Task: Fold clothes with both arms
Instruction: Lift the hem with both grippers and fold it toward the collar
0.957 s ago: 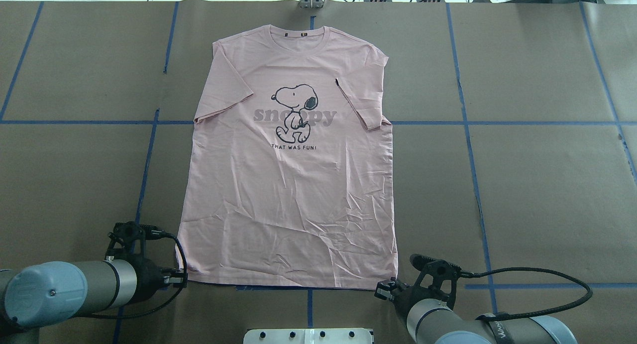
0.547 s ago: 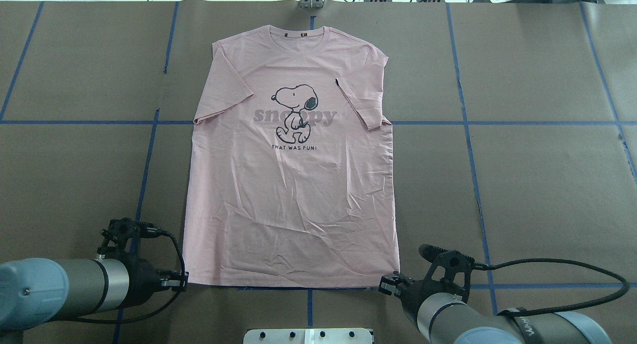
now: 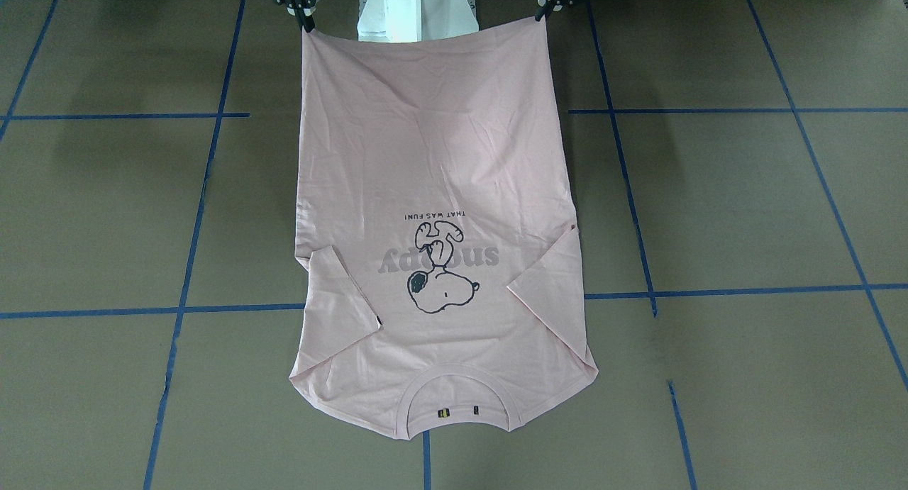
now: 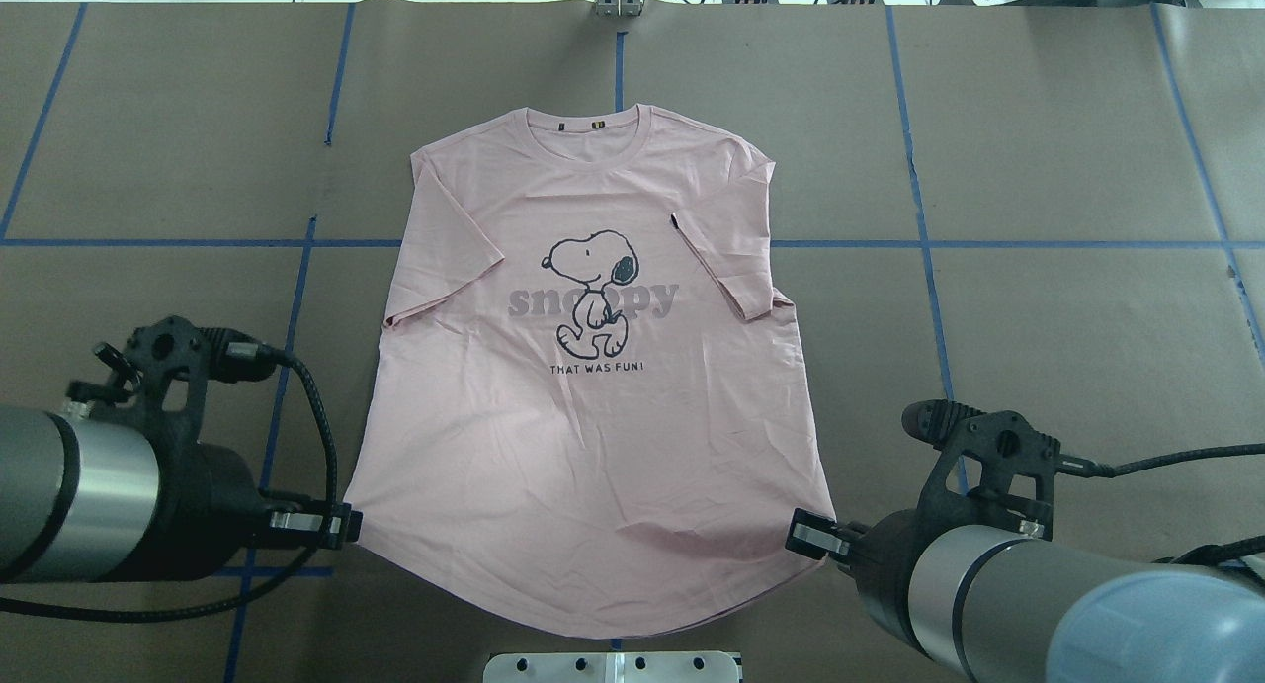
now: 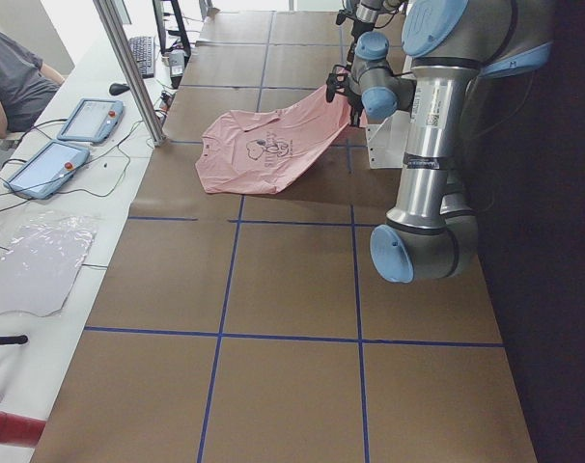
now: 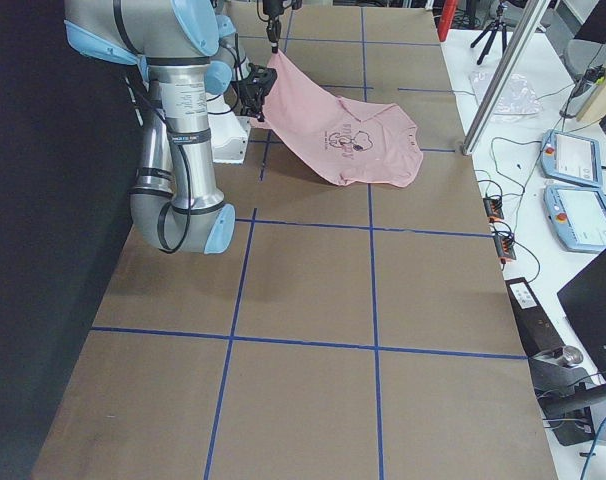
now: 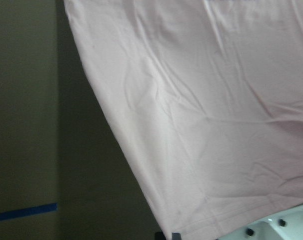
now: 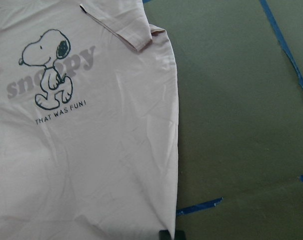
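Pink T-shirt [image 4: 593, 446], print side up, at the centre of the bench [image 4: 1067, 317]. Hem end is lifted clear of the surface. Collar and sleeves lie flat at the far end, and the cloth slopes down between. Left arm [image 4: 99, 495]: jaws clenched on the hem's left corner. Right arm [image 4: 988, 584]: jaws clenched on the right corner. Hem bows in a curve between the two grips.

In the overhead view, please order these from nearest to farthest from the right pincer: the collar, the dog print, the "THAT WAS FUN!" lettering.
From the right pincer:
1. "THAT WAS FUN!" lettering, mid-chest, just below the dog.
2. Dog print, centre of the chest.
3. Collar, at the T-shirt's far end.
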Controlling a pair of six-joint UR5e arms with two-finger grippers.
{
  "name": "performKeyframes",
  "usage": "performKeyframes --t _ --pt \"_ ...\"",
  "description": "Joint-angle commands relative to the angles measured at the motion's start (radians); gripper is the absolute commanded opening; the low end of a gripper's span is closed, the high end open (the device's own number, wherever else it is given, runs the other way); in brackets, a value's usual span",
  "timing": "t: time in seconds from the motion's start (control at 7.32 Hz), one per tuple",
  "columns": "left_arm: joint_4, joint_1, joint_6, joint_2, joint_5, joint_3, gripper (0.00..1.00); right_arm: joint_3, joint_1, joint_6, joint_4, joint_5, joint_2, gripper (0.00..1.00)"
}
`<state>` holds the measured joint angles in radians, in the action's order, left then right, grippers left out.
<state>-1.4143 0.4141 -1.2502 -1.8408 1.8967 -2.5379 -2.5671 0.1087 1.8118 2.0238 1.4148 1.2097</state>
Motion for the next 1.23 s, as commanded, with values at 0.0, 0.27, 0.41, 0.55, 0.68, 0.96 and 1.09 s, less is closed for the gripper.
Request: performKeyframes --t 0.0,0.27,0.41,0.55,0.68,0.96,1.09 --pt "0.152 0.072 0.107 -0.143 0.036 0.069 0.00 0.023 0.046 -0.072 0.105 0.021 -0.093 0.00" --pt "0.111 0.202 0.233 -0.187 0.039 0.241 0.00 0.187 0.220 -0.214 0.043 0.029 -0.163 0.00" --pt "0.082 0.253 0.265 -0.225 0.039 0.339 0.00 0.284 0.314 -0.248 -0.068 0.045 -0.165 0.00" --pt "0.040 0.299 0.291 -0.251 0.038 0.428 0.00 0.411 0.407 -0.317 -0.188 0.099 -0.168 0.00" --pt "-0.006 0.346 0.340 -0.265 0.038 0.500 0.00 0.533 0.480 -0.339 -0.321 0.108 -0.170 0.00" --pt "-0.107 0.412 0.400 -0.279 0.038 0.637 0.00 0.696 0.542 -0.383 -0.407 0.121 -0.221 0.00" --pt "-0.177 0.428 0.408 -0.296 0.036 0.725 0.00 0.773 0.561 -0.388 -0.408 0.121 -0.269 0.00"
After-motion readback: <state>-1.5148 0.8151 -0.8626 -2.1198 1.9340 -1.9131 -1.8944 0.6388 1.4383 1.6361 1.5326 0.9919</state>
